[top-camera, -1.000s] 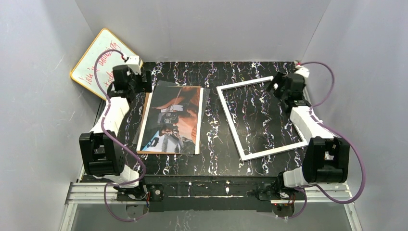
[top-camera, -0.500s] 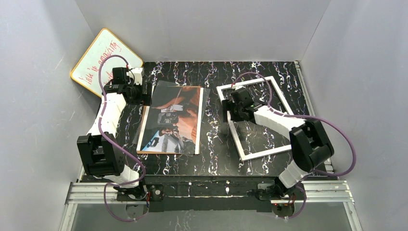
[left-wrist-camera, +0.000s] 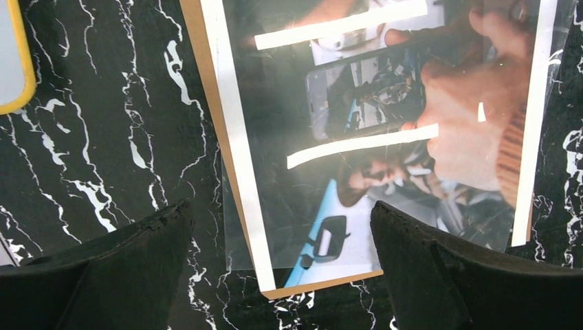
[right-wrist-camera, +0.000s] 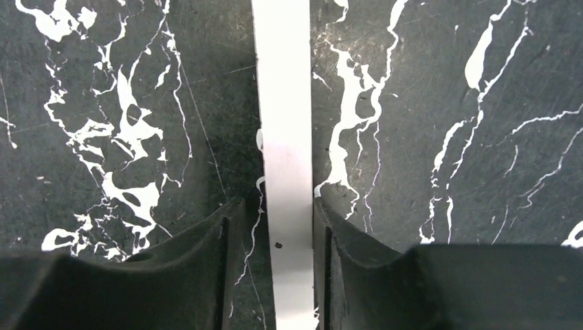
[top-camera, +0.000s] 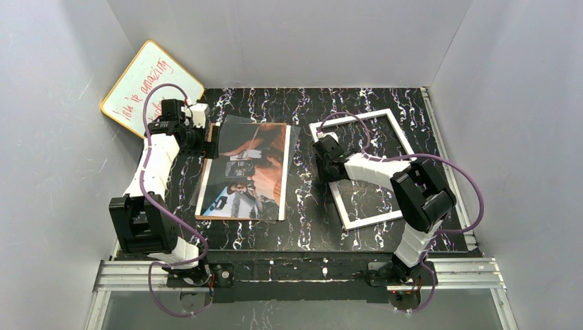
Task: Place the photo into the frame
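The photo (top-camera: 247, 172), dark with orange-red areas, lies face up left of the table's middle, on a brown backing board (top-camera: 204, 207) and under a clear sheet. My left gripper (top-camera: 210, 139) hovers open over the stack's far left corner. In the left wrist view the photo (left-wrist-camera: 385, 124) fills the space beyond my left gripper (left-wrist-camera: 280, 206). The white frame (top-camera: 385, 115) lies flat on the right. My right gripper (top-camera: 323, 161) straddles its left bar. In the right wrist view the frame (right-wrist-camera: 283, 103) runs between the fingers of my right gripper (right-wrist-camera: 277, 201): one touches it, the other stands a small gap away.
A yellow-rimmed whiteboard (top-camera: 148, 86) with red writing leans in the far left corner, just behind the left arm; its rim (left-wrist-camera: 20, 62) shows in the left wrist view. Grey walls enclose the black marbled table (top-camera: 302, 206) on three sides.
The right arm swung from the frame's far right corner to its left bar, and its jaws narrowed around that bar. The left gripper moved toward the near side, onto the photo's corner.
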{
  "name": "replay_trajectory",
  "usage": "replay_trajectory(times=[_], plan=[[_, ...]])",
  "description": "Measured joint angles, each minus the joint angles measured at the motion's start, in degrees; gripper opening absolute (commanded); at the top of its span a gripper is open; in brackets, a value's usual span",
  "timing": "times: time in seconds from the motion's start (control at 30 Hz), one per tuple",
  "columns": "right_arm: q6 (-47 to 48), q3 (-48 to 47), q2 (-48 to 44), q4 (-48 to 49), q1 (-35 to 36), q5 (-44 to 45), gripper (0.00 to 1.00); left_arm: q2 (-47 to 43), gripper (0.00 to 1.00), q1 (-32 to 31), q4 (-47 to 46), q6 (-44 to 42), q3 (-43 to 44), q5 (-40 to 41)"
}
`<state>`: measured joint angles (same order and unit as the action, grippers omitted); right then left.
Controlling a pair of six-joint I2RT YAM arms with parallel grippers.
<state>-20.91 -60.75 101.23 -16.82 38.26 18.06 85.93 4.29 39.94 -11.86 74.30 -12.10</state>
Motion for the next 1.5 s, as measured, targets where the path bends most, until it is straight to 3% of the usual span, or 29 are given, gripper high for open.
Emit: replay_trajectory(times=[0.1, 0.3, 0.57, 1.0, 1.2, 1.5], plan=[[-0.2, -0.3, 0.4, -0.1, 0.8, 1.6, 0.13, 0.0, 0.98, 0.0, 0.8, -0.2, 0.0, -0.7], [-2.8, -4.1, 1.7, -4.8, 2.0, 1.9, 0.01, 0.0, 0.98, -0.1, 1.9, -0.1, 0.0, -3.2], [-8.4, -20.0, 2.1, -13.7, 3.2, -2.3, 0.01, 0.0, 0.98, -1.6, 2.4, 0.6, 0.0, -5.5], [-23.3, -37.1, -2.0, -17.2, 3.5, -16.8, 0.01, 1.5, 0.98, -2.1, 4.3, 3.3, 6.2, -9.4], [-30.9, -37.7, -6.3, -13.7, 3.5, -21.7, 0.01, 1.9, 0.98, -3.0, 4.3, 5.1, 8.4, -11.1], [-40.7, -29.5, -11.8, 2.6, 2.8, -30.7, 0.01, 2.0, 0.98, -5.7, 3.1, 9.0, 9.7, -12.2]])
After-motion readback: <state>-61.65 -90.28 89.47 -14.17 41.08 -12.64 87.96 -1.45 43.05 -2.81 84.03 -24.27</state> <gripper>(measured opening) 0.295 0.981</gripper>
